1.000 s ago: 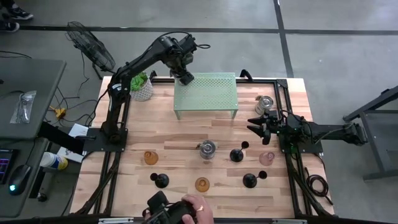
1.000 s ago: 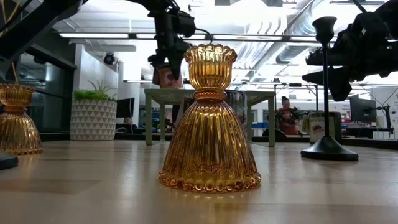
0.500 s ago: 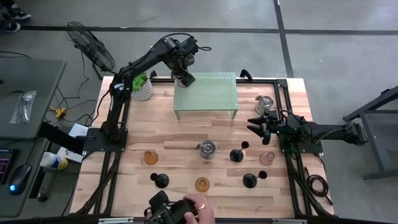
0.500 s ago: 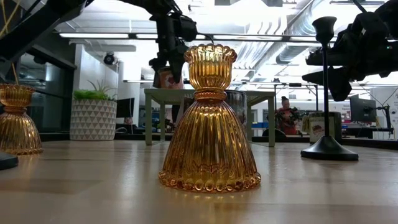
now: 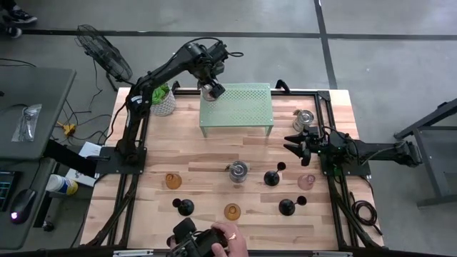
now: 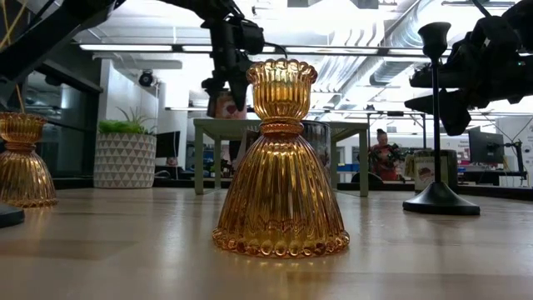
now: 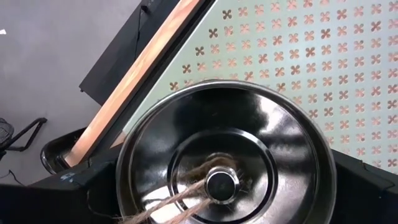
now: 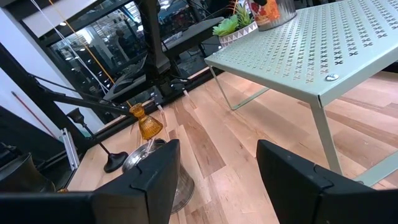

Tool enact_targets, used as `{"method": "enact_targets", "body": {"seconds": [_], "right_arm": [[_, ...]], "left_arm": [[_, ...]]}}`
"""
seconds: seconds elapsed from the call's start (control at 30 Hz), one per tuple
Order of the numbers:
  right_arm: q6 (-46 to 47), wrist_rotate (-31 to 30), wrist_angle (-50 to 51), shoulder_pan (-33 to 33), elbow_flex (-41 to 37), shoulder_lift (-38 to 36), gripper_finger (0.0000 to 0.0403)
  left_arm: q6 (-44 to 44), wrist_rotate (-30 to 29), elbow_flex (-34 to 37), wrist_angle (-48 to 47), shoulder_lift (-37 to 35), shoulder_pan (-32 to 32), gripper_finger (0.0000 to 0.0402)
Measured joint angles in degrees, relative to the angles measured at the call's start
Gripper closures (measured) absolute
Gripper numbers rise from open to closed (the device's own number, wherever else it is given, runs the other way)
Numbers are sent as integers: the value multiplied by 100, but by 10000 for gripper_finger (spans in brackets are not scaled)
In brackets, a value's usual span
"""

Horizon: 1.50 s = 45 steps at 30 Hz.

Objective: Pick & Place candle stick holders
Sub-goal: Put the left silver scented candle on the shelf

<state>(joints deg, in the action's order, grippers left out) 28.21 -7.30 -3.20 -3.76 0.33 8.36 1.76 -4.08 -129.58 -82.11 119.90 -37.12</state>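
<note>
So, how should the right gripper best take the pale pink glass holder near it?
Probably from above, closing on the narrow upper cup of the pink holder. It stands upright, wider at its base, nearest the open right gripper; the black holder beside it leaves room.

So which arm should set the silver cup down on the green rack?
Left. Its claw already holds the silver cup over the green rack's near-plant corner. The right claw sits open and empty, off the rack's far side.
</note>
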Motion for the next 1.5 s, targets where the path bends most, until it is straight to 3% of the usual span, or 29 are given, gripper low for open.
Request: {"method": "enact_targets", "body": {"seconds": [0.5,1.5], "right_arm": [[0,0,0,0,0,0,197],[1,0,0,0,0,0,197]], "left_arm": [[-137,-156,-370,11,-15,20,19],[-153,-120,-396,108,-75,130,18]]}}
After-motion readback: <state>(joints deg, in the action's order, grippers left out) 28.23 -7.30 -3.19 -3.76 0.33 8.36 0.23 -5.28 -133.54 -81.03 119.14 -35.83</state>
